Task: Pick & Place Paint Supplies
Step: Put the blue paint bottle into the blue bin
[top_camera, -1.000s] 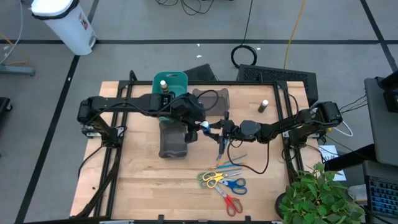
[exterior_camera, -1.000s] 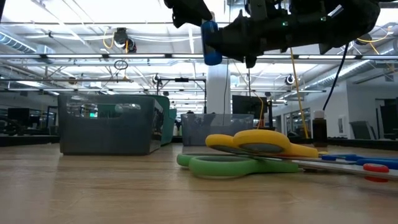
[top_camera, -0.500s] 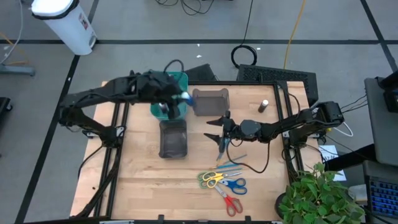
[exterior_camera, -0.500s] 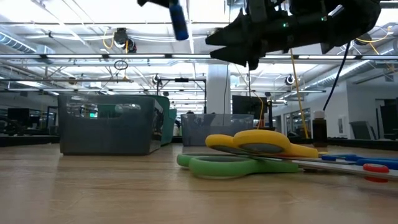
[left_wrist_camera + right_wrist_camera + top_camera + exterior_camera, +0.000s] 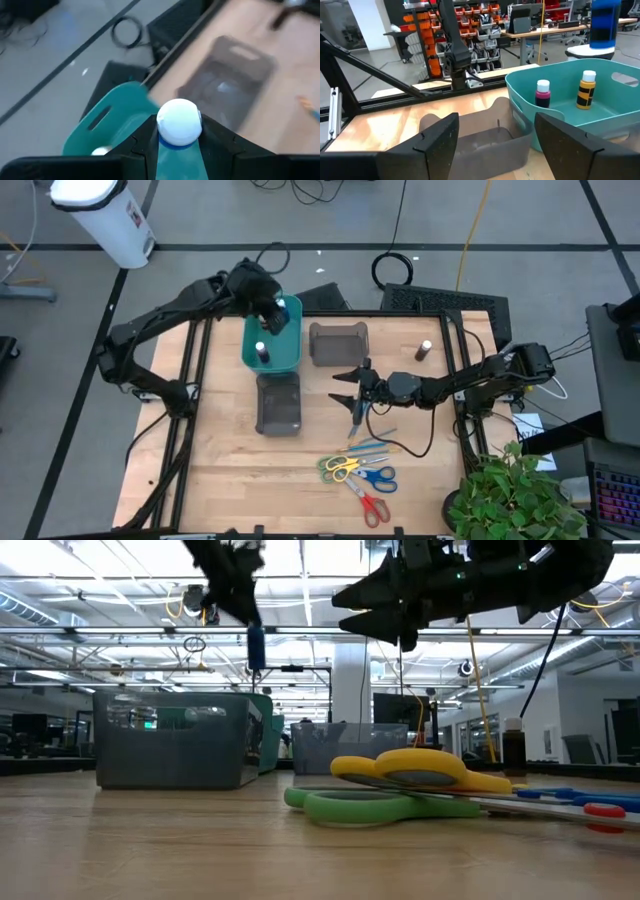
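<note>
At the near edge of my worktop (image 5: 230,480) lie the scissors (image 5: 360,480), green-yellow, blue and red handled, with thin brushes (image 5: 372,442) just beyond them. Mid-worktop, my right end effector (image 5: 345,384) hangs with fingers spread and nothing between them. Farther back, my left end effector (image 5: 277,311) grips a blue paint bottle (image 5: 283,310) above the teal bin (image 5: 288,350), which holds two small bottles (image 5: 565,91).
</note>
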Controlling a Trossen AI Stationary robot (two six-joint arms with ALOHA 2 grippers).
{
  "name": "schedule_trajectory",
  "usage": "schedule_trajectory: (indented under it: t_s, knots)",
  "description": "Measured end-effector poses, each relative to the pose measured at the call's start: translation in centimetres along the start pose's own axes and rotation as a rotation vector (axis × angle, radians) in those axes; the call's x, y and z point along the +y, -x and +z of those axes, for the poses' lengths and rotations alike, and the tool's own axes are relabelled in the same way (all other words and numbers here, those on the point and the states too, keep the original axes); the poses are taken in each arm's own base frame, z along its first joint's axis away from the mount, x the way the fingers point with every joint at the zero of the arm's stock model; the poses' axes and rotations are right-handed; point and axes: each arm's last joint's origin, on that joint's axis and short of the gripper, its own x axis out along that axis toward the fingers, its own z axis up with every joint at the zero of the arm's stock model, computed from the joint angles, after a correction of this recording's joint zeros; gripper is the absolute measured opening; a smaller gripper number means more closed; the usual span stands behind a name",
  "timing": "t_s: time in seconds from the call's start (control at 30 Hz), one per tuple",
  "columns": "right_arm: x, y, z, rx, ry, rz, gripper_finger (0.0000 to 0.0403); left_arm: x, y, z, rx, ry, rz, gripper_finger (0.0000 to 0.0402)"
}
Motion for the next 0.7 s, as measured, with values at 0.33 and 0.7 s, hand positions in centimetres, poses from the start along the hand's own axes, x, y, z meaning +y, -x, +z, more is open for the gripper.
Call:
schedule_trajectory:
  t_s: [0.33,0.7]
  knots:
    - [0.0,0.0,0.1,-0.007,-0.002,0.001,0.0251,3.7,-5.9,-3.7,-0.066,0.129,0.008,0.0116]
    - [-0.1,0.0,0.2,-0.021,0.028,-0.003,0.0251,4.0,-10.5,-5.3,0.026,0.154,0.012,0.0116]
